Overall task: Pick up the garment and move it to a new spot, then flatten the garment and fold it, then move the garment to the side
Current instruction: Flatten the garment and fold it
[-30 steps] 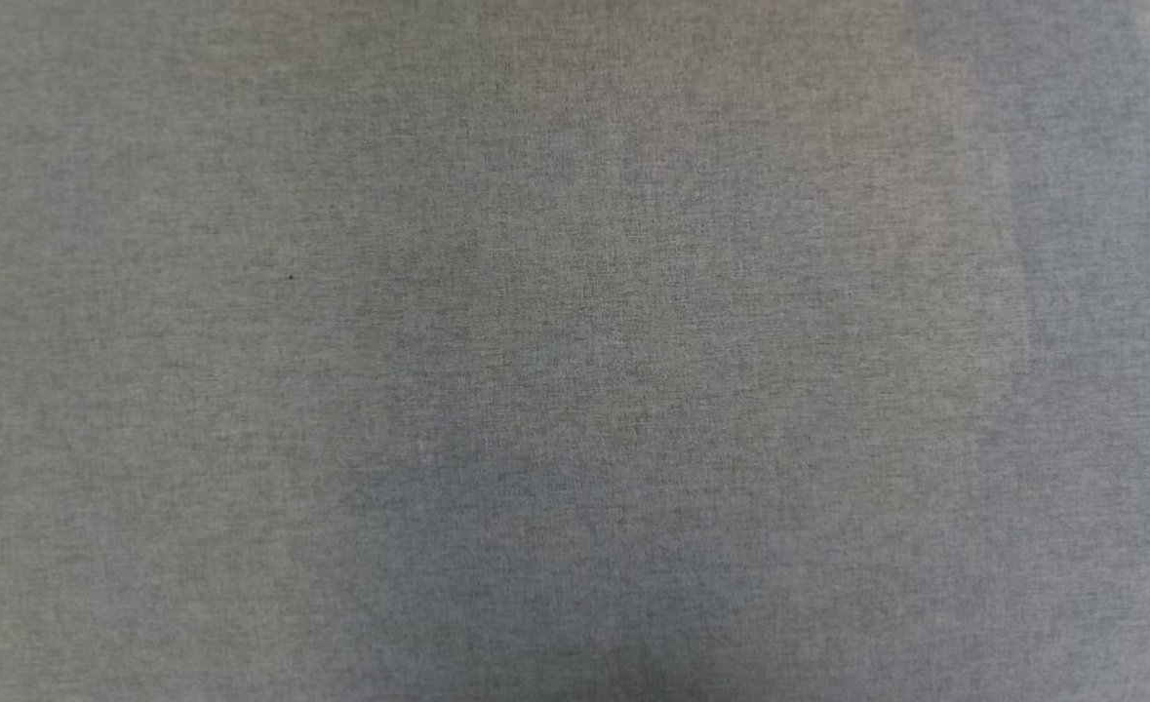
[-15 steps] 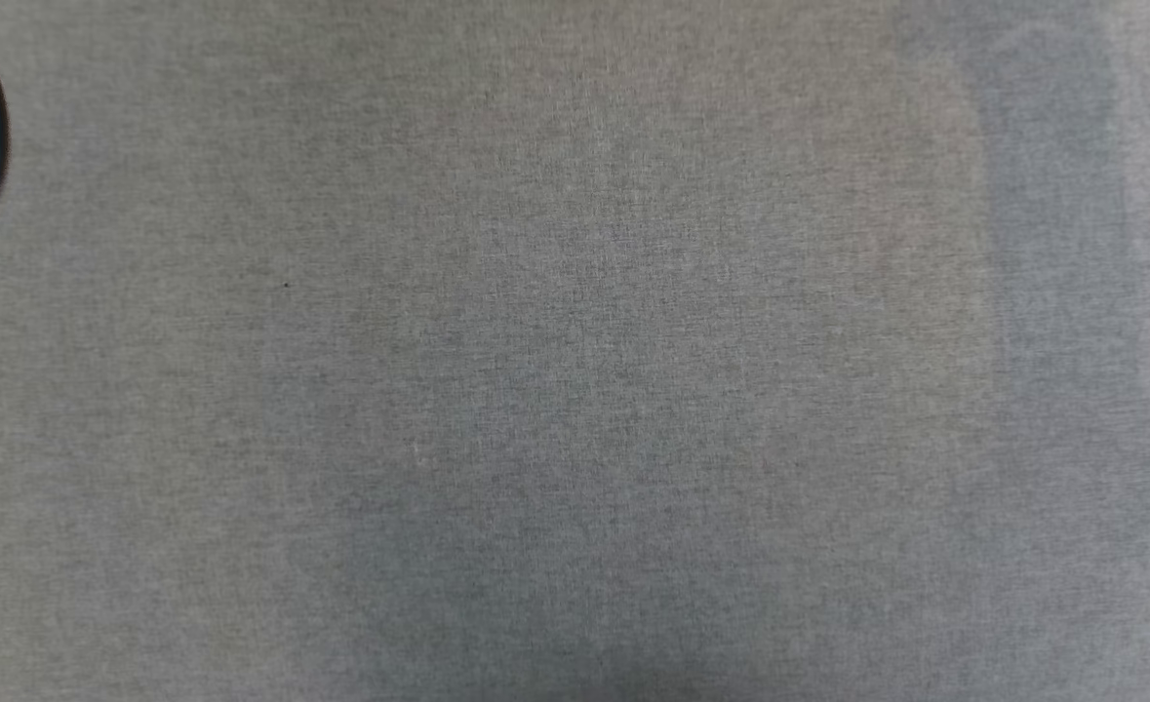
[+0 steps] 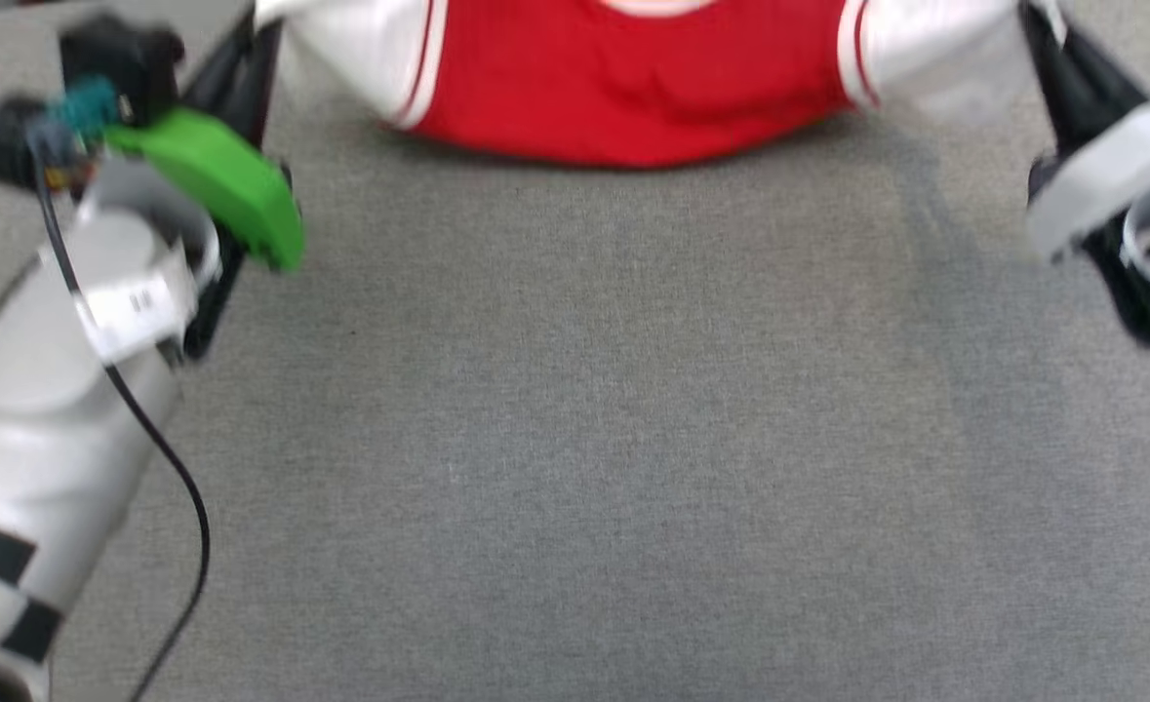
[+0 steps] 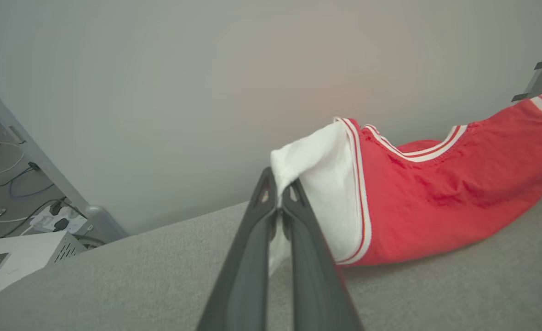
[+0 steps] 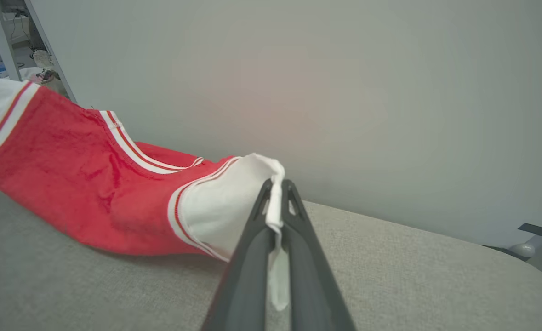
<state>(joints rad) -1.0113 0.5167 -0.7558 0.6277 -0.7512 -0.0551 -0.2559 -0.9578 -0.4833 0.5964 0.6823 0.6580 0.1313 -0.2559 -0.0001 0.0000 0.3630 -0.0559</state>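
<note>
Garment (image 3: pixel 633 97) hangs stretched wide, its red body sagging onto the grey surface (image 3: pixel 575 439). Left gripper (image 4: pixel 279 193) pinches one white sleeve (image 4: pixel 316 174) tight, right gripper (image 5: pixel 277 188) the other.

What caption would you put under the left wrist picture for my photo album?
Left tool shut on the white sleeve of a red jersey, whose body sags over the grey surface.

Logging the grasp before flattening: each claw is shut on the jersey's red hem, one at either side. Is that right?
Not the hem. The left claw is shut on one white sleeve of the jersey, the right claw on the other sleeve; each wrist view shows its own.
</note>
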